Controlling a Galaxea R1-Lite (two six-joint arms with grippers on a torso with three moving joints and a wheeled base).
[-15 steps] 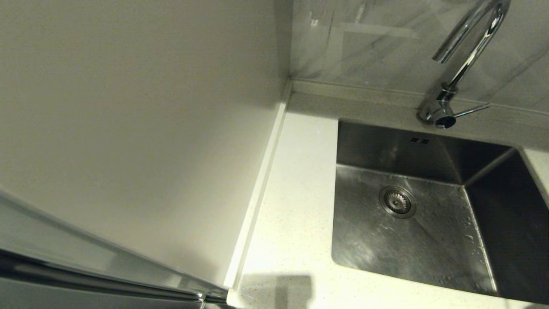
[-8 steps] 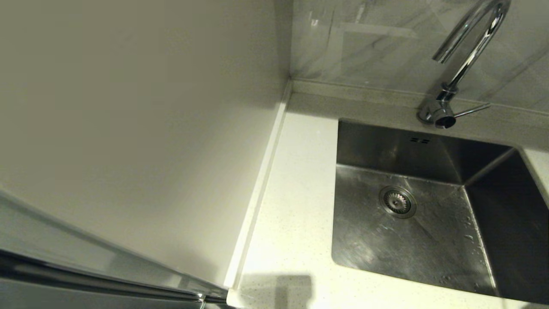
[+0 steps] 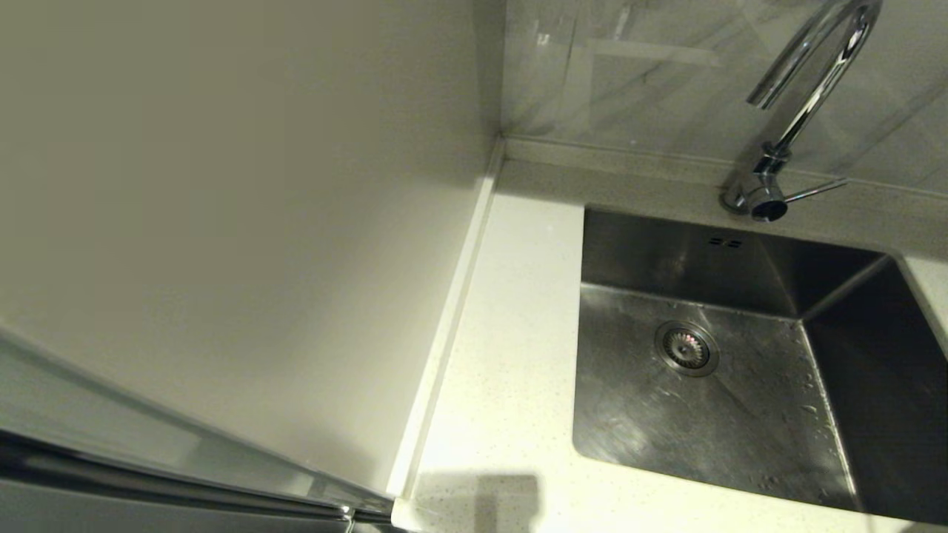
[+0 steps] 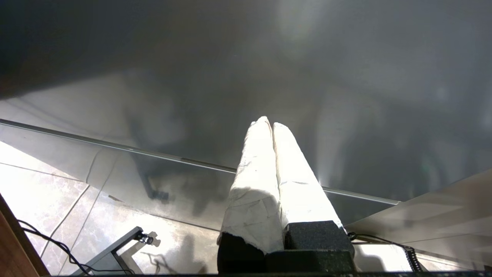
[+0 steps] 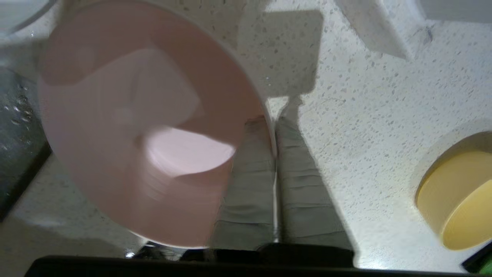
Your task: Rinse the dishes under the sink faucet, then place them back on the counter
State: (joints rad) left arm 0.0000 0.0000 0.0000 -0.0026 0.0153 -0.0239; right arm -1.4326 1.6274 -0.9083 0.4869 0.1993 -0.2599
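Neither arm shows in the head view, only the chrome sink faucet (image 3: 807, 96) with its side lever (image 3: 815, 191), the steel sink (image 3: 740, 429) with its drain (image 3: 686, 347), and the speckled counter (image 3: 511, 355). In the right wrist view my right gripper (image 5: 273, 127) is shut on the rim of the pale pink bowl (image 5: 127, 127), one finger inside and one outside. The bowl is being set down on the counter (image 5: 376, 96). My left gripper (image 4: 271, 124) is shut on nothing, parked high over the floor. The white and pale blue bowls are not identifiable.
A yellow round container (image 5: 457, 200) sits on the counter near the right gripper. A wet steel sink edge (image 5: 15, 127) lies beyond the pink bowl, with a pale curved rim (image 5: 19, 11) past it. A cream wall panel (image 3: 222, 222) stands left of the counter.
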